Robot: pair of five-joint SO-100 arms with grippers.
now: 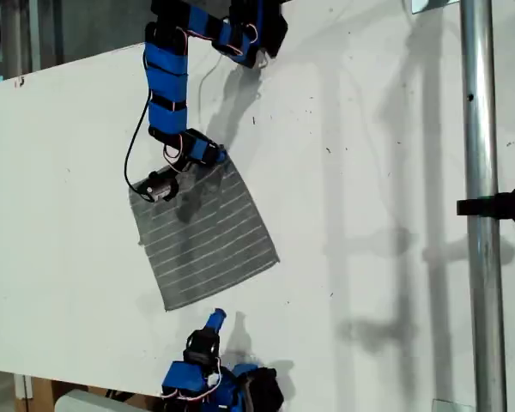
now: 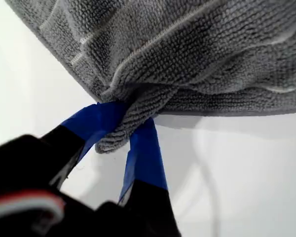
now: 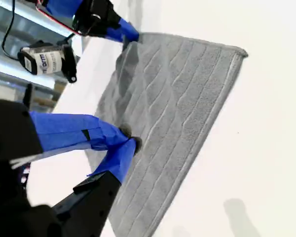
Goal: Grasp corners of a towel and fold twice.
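Observation:
The grey striped towel (image 1: 208, 238) lies flat on the white table (image 1: 378, 172), turned at an angle. My first gripper (image 1: 215, 156) reaches down from the top of the exterior view. It is shut on the towel's far corner (image 2: 116, 138), and the cloth bunches between its blue fingers (image 2: 145, 153). That corner is lifted slightly off the table. My second gripper (image 1: 216, 319) stands at the bottom of the exterior view, just off the towel's near edge. Its blue fingertips (image 3: 123, 155) meet with nothing between them, and the towel (image 3: 182, 108) spreads out beyond.
A metal pole (image 1: 481, 129) with a black clamp (image 1: 498, 206) stands at the exterior view's right. The table's edge runs along the exterior view's bottom left. The first arm's motor and black cable (image 1: 159, 184) hang over the towel's corner nearest the exterior view's left.

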